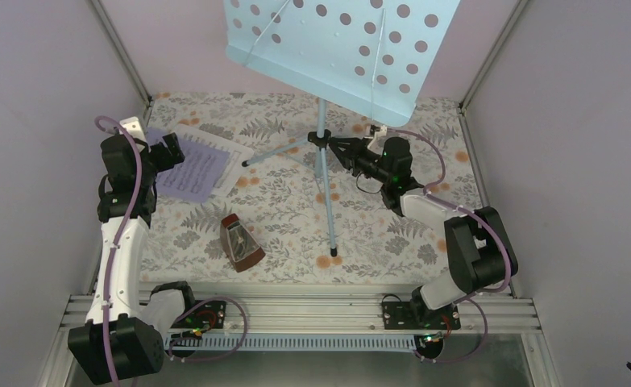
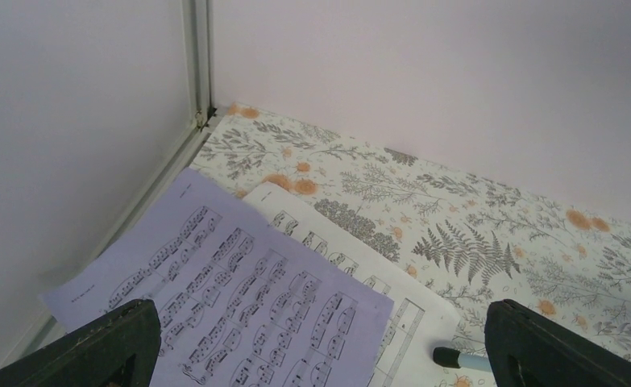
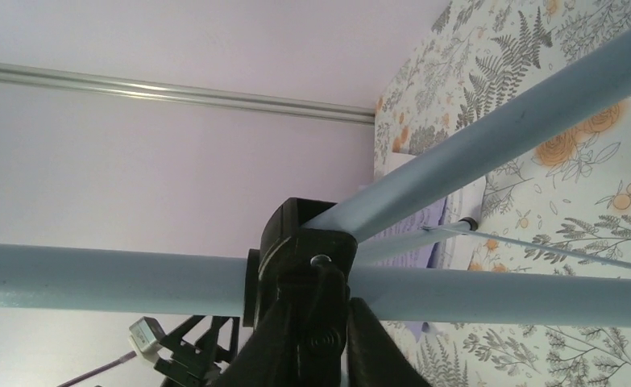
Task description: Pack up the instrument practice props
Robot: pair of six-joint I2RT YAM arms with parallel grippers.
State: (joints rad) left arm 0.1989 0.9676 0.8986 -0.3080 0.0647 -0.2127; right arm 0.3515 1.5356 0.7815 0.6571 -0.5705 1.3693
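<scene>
The light-blue music stand (image 1: pixel 336 48) stands upright at the back centre on its spread tripod legs (image 1: pixel 329 214). My right gripper (image 1: pixel 338 151) is shut on the black knob of the tripod hub (image 3: pixel 304 250); in the right wrist view (image 3: pixel 321 326) the fingers (image 3: pixel 376 347) pinch the knob. The lavender page (image 1: pixel 193 171) lies on the white page (image 1: pixel 223 157) at the back left. My left gripper (image 1: pixel 173 151) hovers open over them; in the left wrist view (image 2: pixel 312 355) both pages (image 2: pixel 239 298) show between the wide-apart fingers (image 2: pixel 94 347). The reddish-brown metronome (image 1: pixel 239 242) lies on its side at the front left.
Pale enclosure walls with aluminium posts (image 1: pixel 122 48) close in the left, back and right. A floral cloth (image 1: pixel 392 234) covers the table. One tripod foot tip (image 2: pixel 457 357) rests on the white page's edge. An aluminium rail (image 1: pixel 296 310) runs along the front.
</scene>
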